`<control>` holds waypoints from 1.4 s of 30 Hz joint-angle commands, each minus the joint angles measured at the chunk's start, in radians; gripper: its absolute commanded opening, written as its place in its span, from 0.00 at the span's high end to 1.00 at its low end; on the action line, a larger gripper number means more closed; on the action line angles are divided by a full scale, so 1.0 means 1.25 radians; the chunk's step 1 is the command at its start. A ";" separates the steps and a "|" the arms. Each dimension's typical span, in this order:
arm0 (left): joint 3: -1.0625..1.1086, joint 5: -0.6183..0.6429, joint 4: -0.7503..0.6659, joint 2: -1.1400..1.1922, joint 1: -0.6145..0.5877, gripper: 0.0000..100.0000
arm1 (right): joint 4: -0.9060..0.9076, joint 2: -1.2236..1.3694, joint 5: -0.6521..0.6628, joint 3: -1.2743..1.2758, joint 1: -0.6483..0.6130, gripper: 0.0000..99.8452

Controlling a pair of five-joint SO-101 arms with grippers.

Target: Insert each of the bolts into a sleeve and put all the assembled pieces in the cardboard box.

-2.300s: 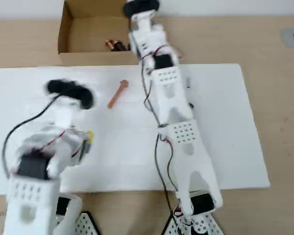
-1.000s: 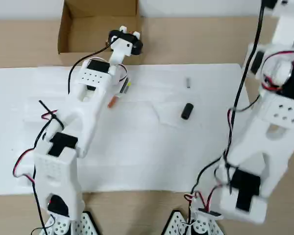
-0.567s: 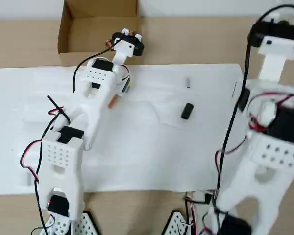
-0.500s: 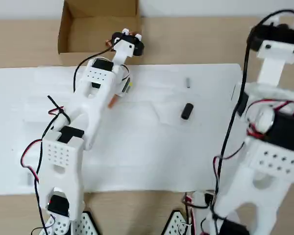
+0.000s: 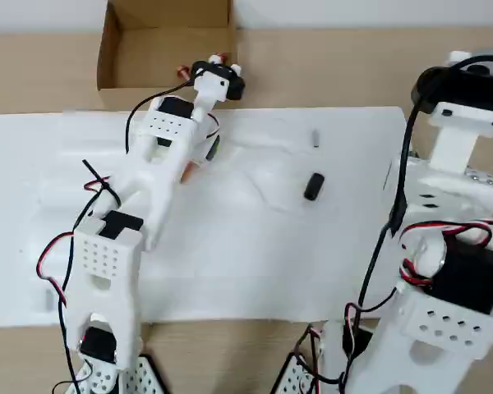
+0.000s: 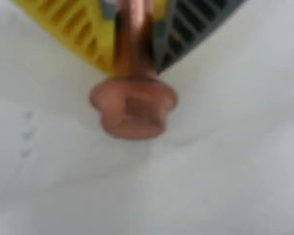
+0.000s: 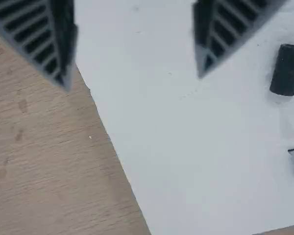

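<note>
From where I stand, the left gripper hangs low over the white sheet, close to the sheet's far edge. Its yellow finger and its grey finger are pinched on the shank of a copper bolt. The bolt's flanged head sticks out past the fingertips, just above the sheet; I cannot tell if it touches. The box sits on the table just beyond the sheet's far edge, with the left arm's wrist right beside its near corner.

A black sleeve lies on its side on the sheet, a little right of the sheet's middle and apart from both arms. A small grey piece lies past it, near the sheet's far edge.

The right gripper is over the sheet's right edge, one finger above the bare table, the other above the sheet. Its fingers are spread wide, with nothing between them.
</note>
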 commanded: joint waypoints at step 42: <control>-0.156 0.071 0.471 -0.537 -0.107 0.99 | -0.023 0.401 -0.503 0.121 -0.445 0.80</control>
